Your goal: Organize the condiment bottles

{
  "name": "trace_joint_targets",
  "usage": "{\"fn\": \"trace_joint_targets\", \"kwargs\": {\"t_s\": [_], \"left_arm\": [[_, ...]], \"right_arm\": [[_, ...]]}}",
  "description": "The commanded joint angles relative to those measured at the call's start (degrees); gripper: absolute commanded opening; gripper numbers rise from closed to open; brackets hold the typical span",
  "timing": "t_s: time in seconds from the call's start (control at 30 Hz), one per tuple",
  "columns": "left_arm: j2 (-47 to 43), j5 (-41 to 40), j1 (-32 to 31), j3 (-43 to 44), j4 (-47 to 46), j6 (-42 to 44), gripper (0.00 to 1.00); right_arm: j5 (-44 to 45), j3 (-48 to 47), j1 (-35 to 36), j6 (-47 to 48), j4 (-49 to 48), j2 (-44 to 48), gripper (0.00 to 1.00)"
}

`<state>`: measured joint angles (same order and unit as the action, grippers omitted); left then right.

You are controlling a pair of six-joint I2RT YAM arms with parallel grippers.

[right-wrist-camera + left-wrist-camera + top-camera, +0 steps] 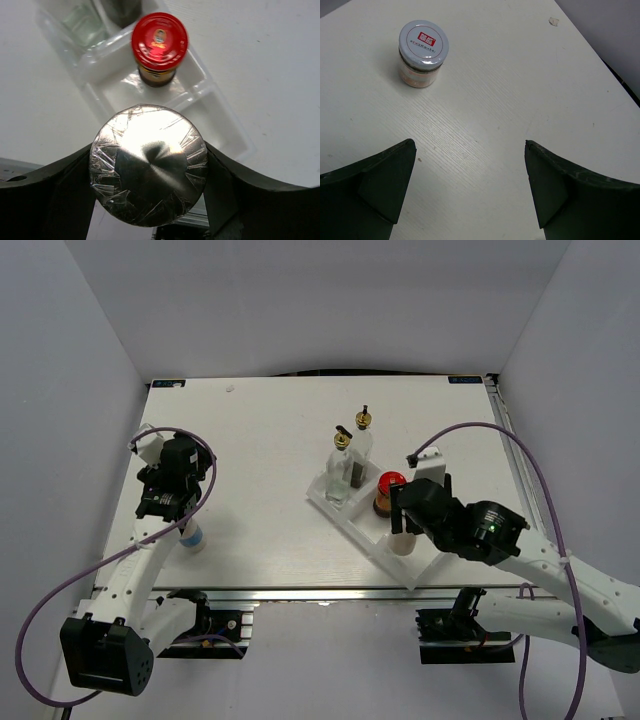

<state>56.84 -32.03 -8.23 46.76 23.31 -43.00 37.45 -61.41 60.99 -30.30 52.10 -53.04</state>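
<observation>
My right gripper (148,172) is shut on the white silver-capped shaker (148,167), its jaws pressed on both sides of the cap. In the top view the gripper (405,518) holds the shaker (402,543) over the near compartment of the white tray (318,498). The dark red-lidded jar (389,491) stands in the middle compartment and shows in the right wrist view (159,42). Two clear gold-spouted bottles (340,468) (362,437) stand at the tray's far end. My left gripper (470,150) is open and empty above the table, and the small pale-lidded jar (423,52) stands ahead of it to the left. The blue-labelled bottle (192,536) stands under the left arm.
The tray lies diagonally right of the table's middle, its near corner (412,580) close to the front edge. Grey walls close in the table (260,440) on three sides. Purple cables loop from both arms.
</observation>
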Motion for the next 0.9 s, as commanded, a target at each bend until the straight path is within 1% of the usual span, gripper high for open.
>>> {"fn": "trace_joint_targets", "kwargs": {"t_s": [0.0,0.1,0.17,0.23,0.27,0.33,0.47,0.6,0.7,0.73,0.77,0.8,0.87], "left_arm": [[-0.5,0.39,0.23,-0.18,-0.9,0.38,0.98],[-0.59,0.39,0.23,-0.18,-0.81,0.11,0.98],[-0.33,0.65,0.23,-0.62,-1.25,0.03,0.98],[-0.15,1.18,0.23,-0.62,-1.34,0.03,0.98],[0.2,1.09,0.14,-0.53,-1.16,0.03,0.98],[0.29,1.18,0.23,-0.44,-1.07,-0.06,0.98],[0.29,1.53,0.23,-0.79,-1.16,-0.32,0.98],[-0.06,2.94,0.23,-1.58,-1.6,-0.85,0.98],[0.2,3.29,0.14,-1.76,-1.78,-1.12,0.98],[0.64,3.2,0.23,-1.5,-1.6,-1.2,0.98],[0.9,3.03,0.23,-1.33,-1.17,-1.29,0.98],[1.17,3.03,0.23,-1.24,-0.99,-1.38,0.98],[1.61,3.03,0.23,-0.97,-0.81,-1.47,0.98]], "right_arm": [[9.98,-2.66,-1.31,-8.7,7.02,1.18,0.18],[12.99,-2.49,-3.68,-13.45,10.39,1.18,0.18],[12.39,-1.09,-6.04,-12.68,8.21,2.06,0.18],[10.46,1.71,-7.9,-9.7,5.14,2.76,0.18],[9.58,2.69,-9.99,-8.55,1.38,2.85,0.18],[7.29,5.66,-11.68,-5.04,-2.6,2.33,0.2],[8.6,9.36,-16.06,-3.62,-10.14,-0.04,0.2],[10.35,12.8,-18.19,-1.87,-17.97,-2.16,0.22],[11.24,15.08,-18.89,0.41,-22.11,-2.95,0.31],[11.24,15.61,-18.81,1.47,-24.56,-2.78,0.42],[11.33,16.05,-18.89,1.56,-25.2,-2.51,0.47],[11.41,16.84,-18.89,1.91,-25.72,-2.08,0.54],[11.33,17.46,-19.07,1.83,-26.26,-1.63,0.63]]}}
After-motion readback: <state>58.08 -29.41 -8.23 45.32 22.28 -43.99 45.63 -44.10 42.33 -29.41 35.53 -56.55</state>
